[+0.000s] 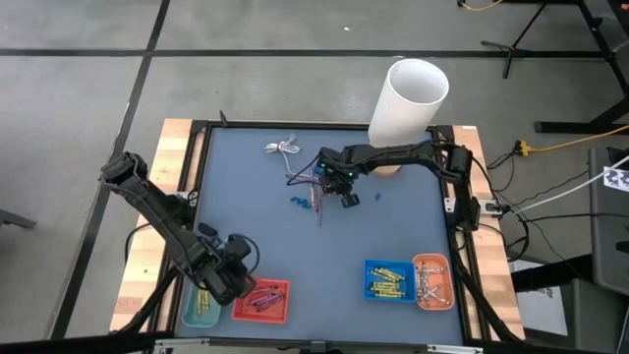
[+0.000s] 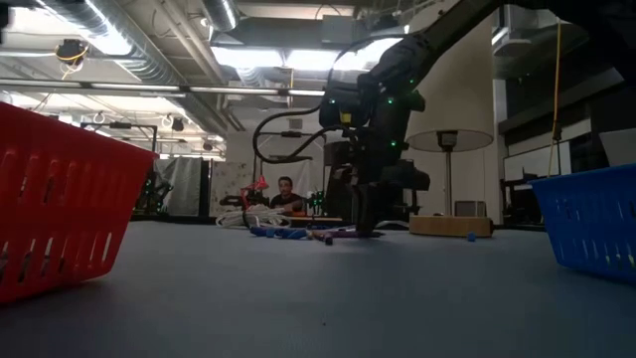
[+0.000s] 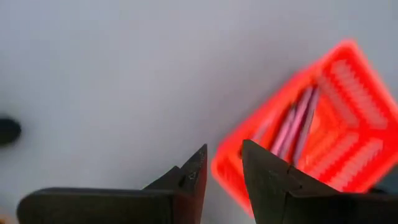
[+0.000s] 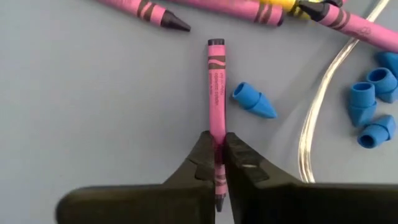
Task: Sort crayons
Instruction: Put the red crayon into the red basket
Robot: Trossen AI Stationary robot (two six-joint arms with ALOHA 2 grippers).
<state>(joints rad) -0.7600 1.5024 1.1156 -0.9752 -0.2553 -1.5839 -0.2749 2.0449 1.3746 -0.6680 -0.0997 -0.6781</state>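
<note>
Blue-grey matting covers the table [image 1: 265, 226], wood-edged on grey floor tiles. The right pincer [image 4: 217, 163] is clamped on a pink crayon [image 4: 216, 81] lying mid-table beside blue caps [image 4: 254, 99]. The left pincer [image 3: 221, 171], fingers apart, hovers by the red basket [image 3: 348, 124] holding crayons.

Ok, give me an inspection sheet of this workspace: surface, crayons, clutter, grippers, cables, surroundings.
Surface: blue-grey mat in a dark frame.
Job's things: pink crayon lies on the mat; more pink crayons beside it; red tray, blue tray and green tray along the near edge hold sorted crayons, orange tray holds silver metal bits.
Clutter: blue cap-like bits; white lamp.
Grippers: right gripper shut on the pink crayon; left gripper open above the red tray.
Cables: thin white cable on the mat.
Surroundings: person beyond the table.
</note>
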